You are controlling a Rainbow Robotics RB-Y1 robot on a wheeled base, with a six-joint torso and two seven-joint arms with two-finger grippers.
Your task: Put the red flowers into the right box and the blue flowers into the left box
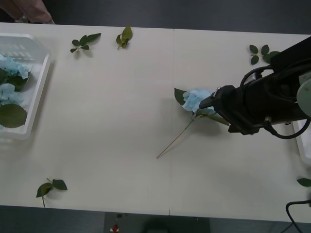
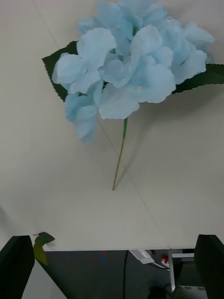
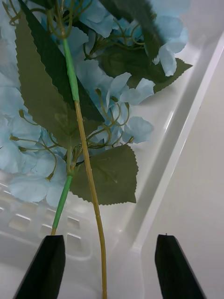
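One blue flower (image 1: 197, 100) lies on the table right of centre, its thin stem running toward the front edge. My right gripper (image 1: 208, 103) hovers beside its head; in the right wrist view the pale bloom (image 2: 135, 60) lies ahead of the open right gripper (image 2: 114, 240), untouched. More blue flowers (image 1: 10, 77) lie in the left box (image 1: 41, 82). My left gripper (image 3: 109, 238) is open over that box (image 3: 163, 154), with a flower stem (image 3: 86, 154) running between its black fingers (image 3: 44, 266). A sliver of the right box (image 1: 303, 141) shows at the right edge. The red flowers are out of view.
Loose green leaf sprigs lie at the back (image 1: 83, 41) (image 1: 124, 37), back right (image 1: 261, 52), front left (image 1: 51, 187) and far right (image 1: 304, 182). The wide middle of the white table (image 1: 112, 111) is bare. The table's front edge (image 1: 146, 213) runs below.
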